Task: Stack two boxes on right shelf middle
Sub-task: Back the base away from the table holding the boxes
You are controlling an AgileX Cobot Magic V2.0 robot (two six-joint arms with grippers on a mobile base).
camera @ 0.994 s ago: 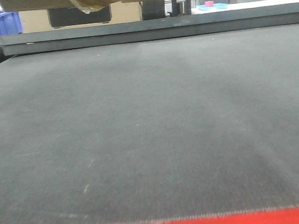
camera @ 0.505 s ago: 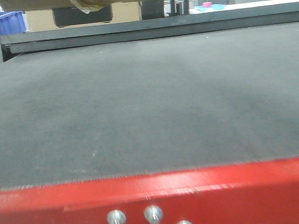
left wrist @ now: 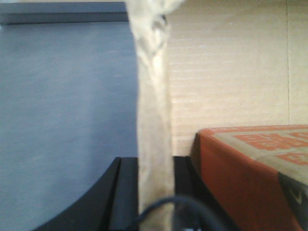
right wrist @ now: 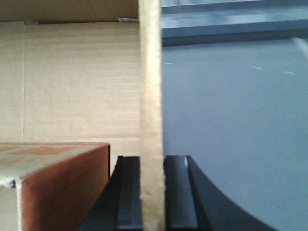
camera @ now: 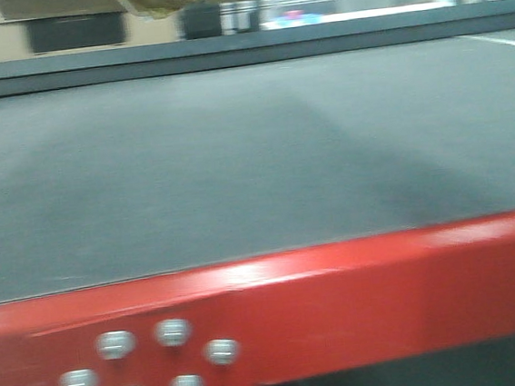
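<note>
Brown corrugated cardboard box (right wrist: 72, 82): we must hold it level (both sides together).
Left pincer (left wrist: 153, 166): clenched on the box.
Right pincer (right wrist: 152, 163): clenched likewise.

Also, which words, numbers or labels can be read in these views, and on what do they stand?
Nothing is readable.
On the orange-printed box: orange marks on top, too blurred to read in either wrist view.
On the cardboard box: no print seen.

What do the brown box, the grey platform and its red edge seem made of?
Box: corrugated cardboard, matte; faint flute lines show. Platform: dark grey, matte, fabric-like texture, possibly felt or rubber matting. Red edge: probably painted metal, given its sheen and silver bolt heads.
</note>
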